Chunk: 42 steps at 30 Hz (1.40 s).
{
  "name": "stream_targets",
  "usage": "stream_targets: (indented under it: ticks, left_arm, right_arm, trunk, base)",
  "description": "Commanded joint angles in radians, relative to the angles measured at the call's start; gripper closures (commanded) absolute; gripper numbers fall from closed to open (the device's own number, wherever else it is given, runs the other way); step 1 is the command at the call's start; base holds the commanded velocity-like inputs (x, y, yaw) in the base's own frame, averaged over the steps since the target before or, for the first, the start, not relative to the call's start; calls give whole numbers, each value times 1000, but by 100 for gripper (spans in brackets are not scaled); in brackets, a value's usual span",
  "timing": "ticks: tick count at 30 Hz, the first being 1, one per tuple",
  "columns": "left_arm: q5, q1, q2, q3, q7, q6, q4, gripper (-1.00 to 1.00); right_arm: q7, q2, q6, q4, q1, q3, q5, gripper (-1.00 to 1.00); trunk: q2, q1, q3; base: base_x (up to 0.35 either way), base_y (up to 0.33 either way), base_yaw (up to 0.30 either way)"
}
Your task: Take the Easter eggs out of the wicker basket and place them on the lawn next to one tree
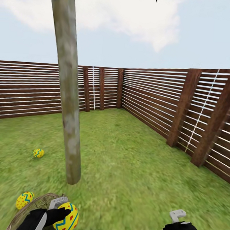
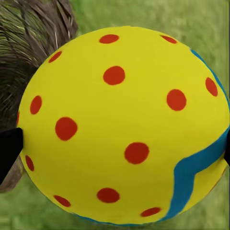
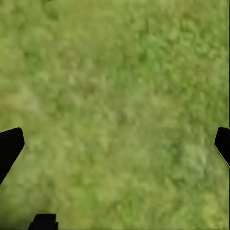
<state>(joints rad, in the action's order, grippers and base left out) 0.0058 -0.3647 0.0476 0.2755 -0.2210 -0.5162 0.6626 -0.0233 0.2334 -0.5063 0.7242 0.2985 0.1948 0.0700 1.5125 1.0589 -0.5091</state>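
One yellow egg with blue zigzag and red dots [image 1: 67,217] clamped in left jaws over brown woven wicker basket [image 1: 32,208]; right jaws spread, empty. Risk: slipping back in; two more on mottled green lawn [image 1: 125,169].

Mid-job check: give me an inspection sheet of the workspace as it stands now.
Surface: lawn, mottled grass.
Job's things: one egg on grass left of the tree; second egg beside the wicker basket; third egg held.
Clutter: nothing seen.
Grippers: left tool shut on third egg; right tool open over grass.
Cables: nothing seen.
Surroundings: slatted wooden fence, sky.
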Motion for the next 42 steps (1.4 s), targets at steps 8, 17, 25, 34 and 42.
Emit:
stream_targets:
  ticks: [8,17,25,34,42]
  left_arm:
    - [-4,0,-4,1,-2,-7,2,100]
    - [-4,0,-6,-2,1,-7,2,100]
    - [-4,0,-6,-2,2,-7,2,100]
    - [-4,0,-6,-2,1,-7,2,100]
    - [-4,0,-6,-2,1,-7,2,100]
  right_arm:
    - [2,2,-3,1,1,4,7,-100]
    - [2,1,-3,1,1,5,7,-100]
    - [2,2,-3,1,1,2,7,-100]
    - [3,3,-3,1,1,0,7,-100]
    - [3,3,-3,5,1,0,7,-100]
  trunk:
    - [1,1,-1]
    - [1,1,-1]
    - [1,1,-1]
    - [1,1,-1]
    - [1,1,-1]
  base:
    - [269,-235,0]
    - [215,-287,2]
    - [212,-290,257]
    - [212,-290,292]
    - [212,-290,292]
